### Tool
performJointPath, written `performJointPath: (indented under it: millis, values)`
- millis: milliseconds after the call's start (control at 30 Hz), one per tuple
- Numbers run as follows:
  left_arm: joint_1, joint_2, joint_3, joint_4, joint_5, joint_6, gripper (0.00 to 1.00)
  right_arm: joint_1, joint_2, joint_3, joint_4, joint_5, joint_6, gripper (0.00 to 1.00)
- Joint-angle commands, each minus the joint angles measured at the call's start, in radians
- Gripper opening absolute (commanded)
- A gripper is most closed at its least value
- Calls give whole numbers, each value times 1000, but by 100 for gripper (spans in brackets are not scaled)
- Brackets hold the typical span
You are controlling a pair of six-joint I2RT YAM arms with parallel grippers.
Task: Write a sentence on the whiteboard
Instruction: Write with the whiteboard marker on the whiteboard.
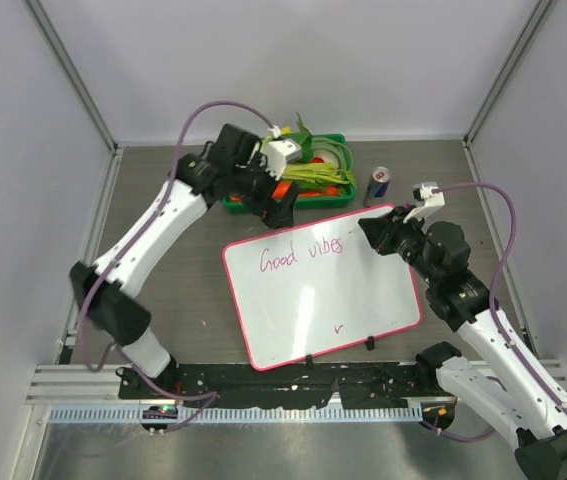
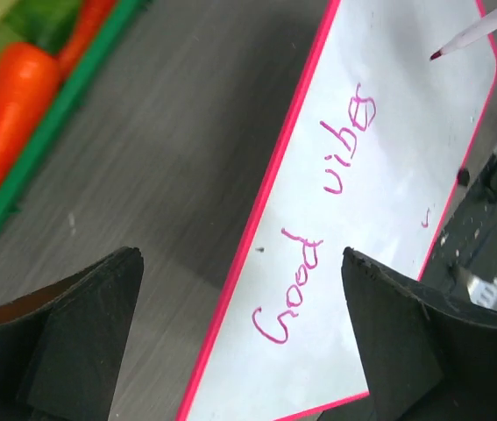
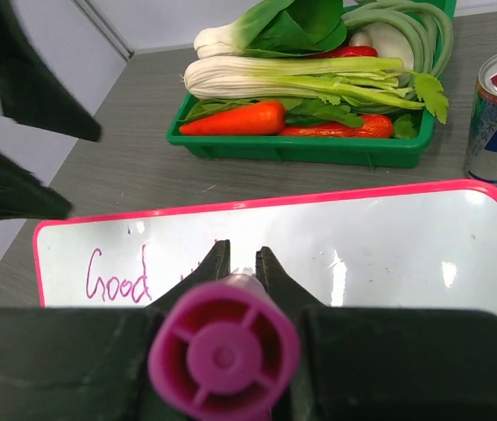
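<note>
The whiteboard [image 1: 333, 305], white with a pink-red frame, lies tilted at the table's middle. Magenta words "Good vibes" [image 1: 301, 252] run along its far edge; the sentence stops there. My right gripper [image 1: 373, 232] is shut on a magenta marker [image 3: 223, 351], tip [image 2: 436, 54] just off the board to the right of "vibes". The right wrist view shows the marker's end cap between the jaws of my right gripper [image 3: 241, 254], and "Good" [image 3: 117, 279]. My left gripper [image 1: 281, 208] is open and empty, hovering above the board's far left corner; in its wrist view [image 2: 239, 259] the writing [image 2: 318, 254] shows.
A green tray [image 1: 313, 203] of vegetables stands just behind the board, with a carrot [image 2: 7, 114] near my left gripper. A drinks can [image 1: 379, 183] stands right of the tray. A small purple tick [image 1: 339, 326] marks the board's near part. Walls enclose the table.
</note>
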Motion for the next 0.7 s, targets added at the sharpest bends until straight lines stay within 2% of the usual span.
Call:
performJointPath:
  millis: [0,200,300,467,667]
  values:
    - [12,-256,-223,326,-216,-207,100,-3,-1,41,35,-8,-15,1]
    - [138,-548,-631,510,-146,-447,100,-5,21,23,65,-21,-8,2]
    - [193,-657,-781,578,-119,-537,100,-3,33,15,71,-30,-8,1]
    - [222,-749,-967,682,-49,-627,100,-3,39,11,101,-36,-5,2]
    - [256,-798,-1189,953,115,-770,93,-5,32,11,93,-27,-6,2]
